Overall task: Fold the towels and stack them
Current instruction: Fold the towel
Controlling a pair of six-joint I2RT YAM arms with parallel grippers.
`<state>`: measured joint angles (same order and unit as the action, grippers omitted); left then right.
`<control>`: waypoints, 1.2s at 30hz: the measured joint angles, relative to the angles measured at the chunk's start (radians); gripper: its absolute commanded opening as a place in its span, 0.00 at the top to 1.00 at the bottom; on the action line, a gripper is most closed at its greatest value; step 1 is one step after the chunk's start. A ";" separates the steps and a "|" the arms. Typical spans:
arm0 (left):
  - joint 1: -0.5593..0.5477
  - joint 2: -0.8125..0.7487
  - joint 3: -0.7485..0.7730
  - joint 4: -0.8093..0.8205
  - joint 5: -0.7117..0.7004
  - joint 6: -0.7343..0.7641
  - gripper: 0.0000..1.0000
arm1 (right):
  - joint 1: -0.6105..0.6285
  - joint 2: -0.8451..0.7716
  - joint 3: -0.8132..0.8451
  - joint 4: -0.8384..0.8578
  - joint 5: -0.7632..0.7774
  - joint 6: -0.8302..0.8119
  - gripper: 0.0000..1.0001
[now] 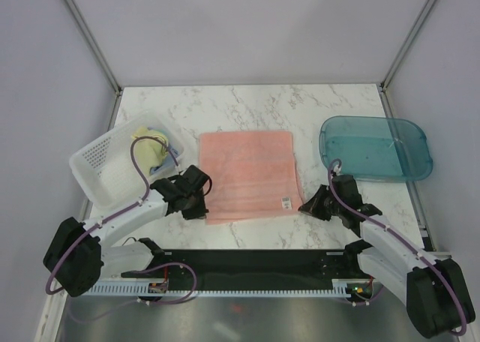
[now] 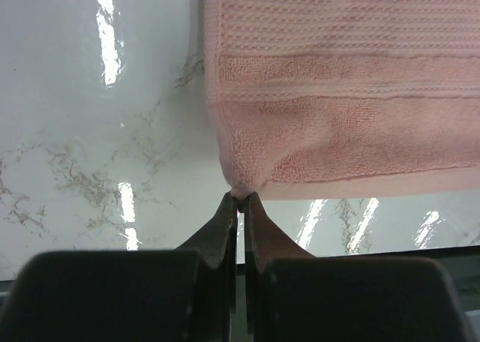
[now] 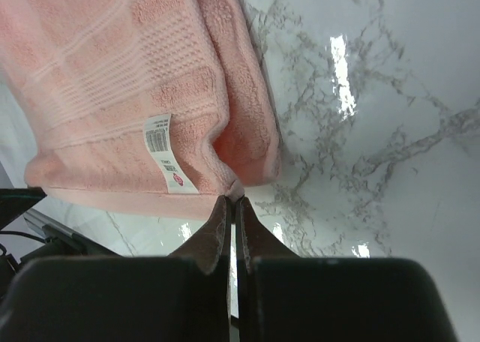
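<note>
The pink towel (image 1: pixel 250 173) lies flat in the middle of the marble table (image 1: pixel 247 106). The left pincer (image 2: pixel 240 199) is squeezed tight on the towel's near left corner. The right pincer (image 3: pixel 231 199) is squeezed tight on the near right corner, by the little tag (image 3: pixel 166 151). A yellow and teal towel (image 1: pixel 154 143) sits in the white basket (image 1: pixel 94 162) at the left edge. A teal tray (image 1: pixel 375 147) sits at the right edge.

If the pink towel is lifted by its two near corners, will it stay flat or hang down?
Probably floppy: the pink towel is soft terry, and its corner puckers at the left pincer. It would likely sag between that and the right pincer.
</note>
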<state>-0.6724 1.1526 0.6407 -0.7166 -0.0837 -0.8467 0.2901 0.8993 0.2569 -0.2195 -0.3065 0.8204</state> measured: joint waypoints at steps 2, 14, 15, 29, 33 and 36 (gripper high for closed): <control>-0.005 -0.006 -0.003 0.018 -0.001 -0.003 0.98 | -0.001 -0.007 0.000 0.009 0.015 -0.006 1.00; -0.018 -0.060 0.141 -0.041 -0.047 -0.009 0.98 | -0.006 0.096 0.266 -0.037 0.095 -0.121 1.00; -0.024 -0.074 0.134 -0.030 -0.046 -0.011 0.98 | -0.007 0.097 0.267 -0.010 0.099 -0.136 1.00; -0.075 -0.057 -0.168 0.205 0.037 -0.093 0.98 | -0.004 0.155 0.072 0.048 0.097 -0.163 1.00; -0.083 -0.056 -0.175 0.232 0.035 -0.097 0.98 | -0.005 0.154 0.067 0.061 0.116 -0.150 1.00; -0.083 -0.056 -0.180 0.247 0.035 -0.099 0.90 | -0.005 0.149 0.065 0.062 0.134 -0.139 0.96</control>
<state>-0.7551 1.0966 0.4606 -0.4694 -0.0490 -0.9455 0.2855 1.0481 0.3222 -0.1574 -0.1730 0.6811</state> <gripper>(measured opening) 0.052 0.020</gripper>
